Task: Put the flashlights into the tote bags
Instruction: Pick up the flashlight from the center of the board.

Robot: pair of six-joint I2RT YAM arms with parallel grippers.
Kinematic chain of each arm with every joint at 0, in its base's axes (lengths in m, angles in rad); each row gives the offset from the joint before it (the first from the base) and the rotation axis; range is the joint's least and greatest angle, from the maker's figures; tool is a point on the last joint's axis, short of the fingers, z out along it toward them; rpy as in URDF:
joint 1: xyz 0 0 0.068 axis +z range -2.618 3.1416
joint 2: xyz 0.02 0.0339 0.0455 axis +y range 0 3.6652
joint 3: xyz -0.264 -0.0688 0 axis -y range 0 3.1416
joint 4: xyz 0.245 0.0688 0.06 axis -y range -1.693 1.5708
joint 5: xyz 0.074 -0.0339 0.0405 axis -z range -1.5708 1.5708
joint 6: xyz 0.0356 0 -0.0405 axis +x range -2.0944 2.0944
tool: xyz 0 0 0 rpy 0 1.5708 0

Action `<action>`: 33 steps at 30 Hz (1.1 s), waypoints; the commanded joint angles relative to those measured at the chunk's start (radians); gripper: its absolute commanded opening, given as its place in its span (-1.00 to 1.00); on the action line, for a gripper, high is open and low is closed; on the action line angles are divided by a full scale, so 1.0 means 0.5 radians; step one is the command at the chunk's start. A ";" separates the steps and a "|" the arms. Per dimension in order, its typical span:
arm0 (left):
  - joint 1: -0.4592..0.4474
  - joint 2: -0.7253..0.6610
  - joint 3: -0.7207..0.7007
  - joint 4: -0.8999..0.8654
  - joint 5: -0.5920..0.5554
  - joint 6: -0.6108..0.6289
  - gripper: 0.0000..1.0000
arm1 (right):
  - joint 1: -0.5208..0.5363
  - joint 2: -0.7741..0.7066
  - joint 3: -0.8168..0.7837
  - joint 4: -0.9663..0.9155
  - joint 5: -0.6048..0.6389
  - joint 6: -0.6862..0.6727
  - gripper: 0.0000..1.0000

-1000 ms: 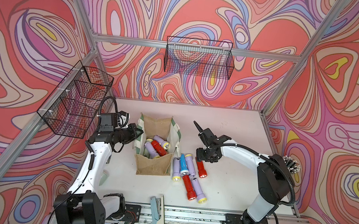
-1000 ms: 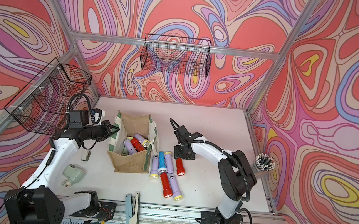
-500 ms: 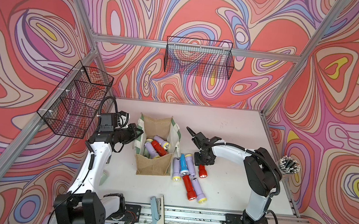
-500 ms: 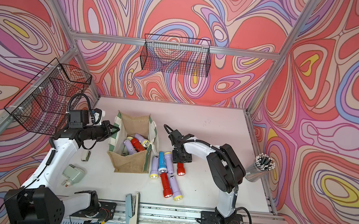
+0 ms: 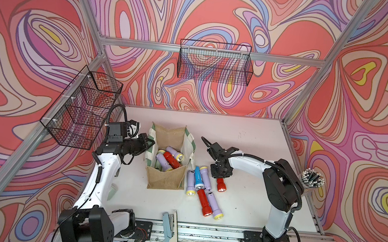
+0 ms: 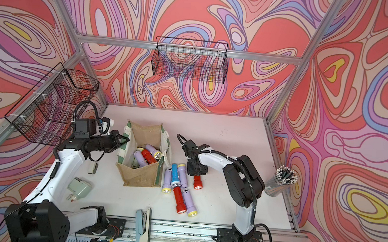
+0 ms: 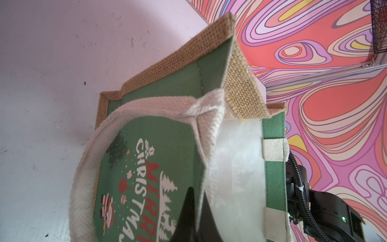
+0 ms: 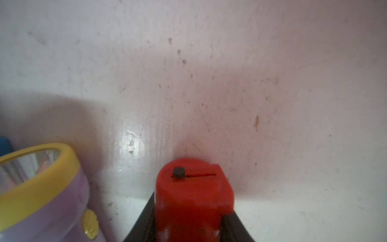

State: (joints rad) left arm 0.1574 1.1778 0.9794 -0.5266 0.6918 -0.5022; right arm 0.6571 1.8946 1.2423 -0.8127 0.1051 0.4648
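Since the right gripper (image 5: 219,177) sits low over the tail of a short red flashlight (image 5: 221,185) just right of the tote bag (image 5: 164,181), a shallow hold could let the smooth cylinder pivot or slip on the lift.

Both top views, count:
- Tote bag, one, upright, mouth open.
- In the bag, flashlights (image 6: 147,157), four visible: two lilac, one red, one pale green. Others may lie hidden beneath.
- On the table (image 5: 247,144) right of the bag, six: three lilac, one blue, two red.
- Wire baskets (image 5: 214,65), two, on the walls behind and left of the bag.
- Left gripper (image 5: 147,143), pressed shut on the bag's left wall. If that pinch slides off, the wall may sag and narrow the mouth.

Left wrist view: one green printed panel (image 7: 146,167), one white handle (image 7: 81,178), two dark fingers (image 7: 188,220) clamped at the panel's edge.

Right wrist view: fingers (image 8: 144,226) lie against both flanks of the red flashlight; firmness cannot be judged. One lilac flashlight (image 8: 48,199) lies close alongside and could be nudged.
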 commanded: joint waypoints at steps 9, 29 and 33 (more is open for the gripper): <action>0.010 0.013 0.003 0.010 0.034 0.010 -1.00 | -0.004 -0.021 0.398 -0.410 0.741 -0.272 -0.50; 0.010 0.054 0.008 0.035 0.045 -0.006 -1.00 | 0.016 -0.337 1.335 0.117 -0.503 -0.422 -0.57; 0.010 0.056 -0.001 0.057 0.042 -0.021 -1.00 | 0.104 -0.345 1.226 0.485 -0.618 -0.398 -0.56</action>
State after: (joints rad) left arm 0.1581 1.1946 0.9794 -0.5175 0.7071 -0.5037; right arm 0.6762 1.7363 1.8904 -0.7544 -0.0727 0.2581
